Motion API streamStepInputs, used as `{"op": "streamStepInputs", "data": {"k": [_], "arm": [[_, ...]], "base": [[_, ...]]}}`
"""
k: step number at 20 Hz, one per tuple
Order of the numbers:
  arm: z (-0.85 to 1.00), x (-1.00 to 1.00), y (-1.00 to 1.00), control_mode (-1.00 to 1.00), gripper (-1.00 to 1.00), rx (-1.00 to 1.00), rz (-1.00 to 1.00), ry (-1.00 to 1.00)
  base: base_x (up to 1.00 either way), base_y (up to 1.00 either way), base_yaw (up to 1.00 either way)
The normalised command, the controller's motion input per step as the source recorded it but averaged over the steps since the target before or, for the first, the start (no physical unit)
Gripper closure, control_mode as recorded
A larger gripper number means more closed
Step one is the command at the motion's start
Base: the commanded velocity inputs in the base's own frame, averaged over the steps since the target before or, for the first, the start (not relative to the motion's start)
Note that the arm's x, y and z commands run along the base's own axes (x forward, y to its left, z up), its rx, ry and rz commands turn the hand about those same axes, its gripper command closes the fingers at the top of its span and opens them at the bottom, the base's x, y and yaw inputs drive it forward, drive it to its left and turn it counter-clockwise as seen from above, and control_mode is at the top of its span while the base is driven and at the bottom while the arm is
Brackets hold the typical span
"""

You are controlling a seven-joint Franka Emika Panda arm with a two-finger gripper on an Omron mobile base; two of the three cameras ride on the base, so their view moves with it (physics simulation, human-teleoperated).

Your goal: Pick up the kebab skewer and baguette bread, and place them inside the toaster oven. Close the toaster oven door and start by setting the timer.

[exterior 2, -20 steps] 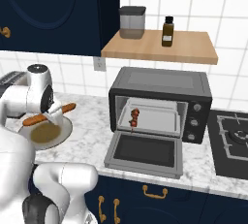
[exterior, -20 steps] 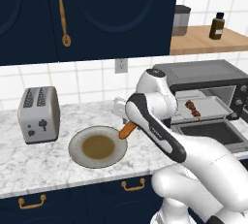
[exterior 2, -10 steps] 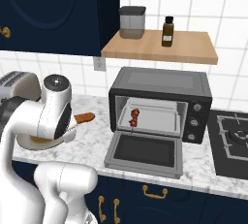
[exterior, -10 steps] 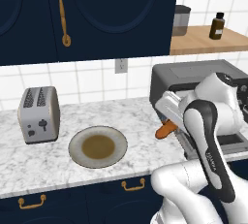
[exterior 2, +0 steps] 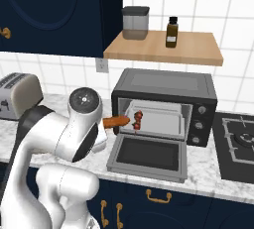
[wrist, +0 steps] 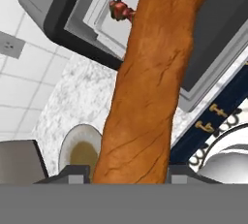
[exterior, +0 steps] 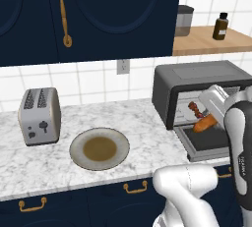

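Observation:
My gripper (exterior: 210,118) is shut on the baguette bread (exterior: 204,123), an orange-brown loaf held level just in front of the toaster oven (exterior: 197,73) opening, above the toaster oven door (exterior: 204,145), which lies folded down. From the right, the baguette bread (exterior 2: 116,121) pokes out past my wrist toward the oven cavity. The kebab skewer (exterior: 193,107) rests inside on the rack, its red-brown chunks (exterior 2: 137,120) near the left wall. In the hand view the baguette bread (wrist: 150,82) runs up between my fingertips (wrist: 72,172), with the skewer (wrist: 121,10) beyond it.
A round plate (exterior: 99,148) with a brown centre sits on the marble counter, left of the oven. The silver toaster (exterior: 39,115) stands at far left. A wooden shelf (exterior 2: 163,48) with a jar and a bottle hangs above the oven. A stove (exterior 2: 238,143) lies to its right.
My arm has swung right, carrying the baguette bread from above the plate to the oven's open front. The skewer and door have not moved.

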Motion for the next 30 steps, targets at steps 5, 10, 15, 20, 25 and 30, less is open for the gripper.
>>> {"op": "streamStepInputs", "data": {"k": [5, 10, 15, 20, 25, 30], "arm": [[0.23, 0.09, -1.0, -1.0, 1.0, 0.11, -0.14, -0.01], [-0.05, 0.35, -0.98, -1.0, 1.0, 0.07, -0.15, -0.01], [-0.32, 0.93, -0.49, -1.0, 1.0, 0.07, 0.0, 0.01], [-0.38, 0.86, -0.06, -1.0, 1.0, 0.11, 0.0, 0.0], [-0.42, 0.47, -0.12, -1.0, 1.0, 0.14, 0.0, -0.07], [-0.44, 0.2, -0.08, -1.0, 1.0, 0.06, 0.0, -0.16]], "base": [[0.0, 0.0, 0.0], [0.0, 0.0, 0.0], [0.0, 0.0, 0.0], [0.0, 0.0, 0.0], [0.0, 0.0, 0.0], [0.0, 0.0, 0.0]]}}
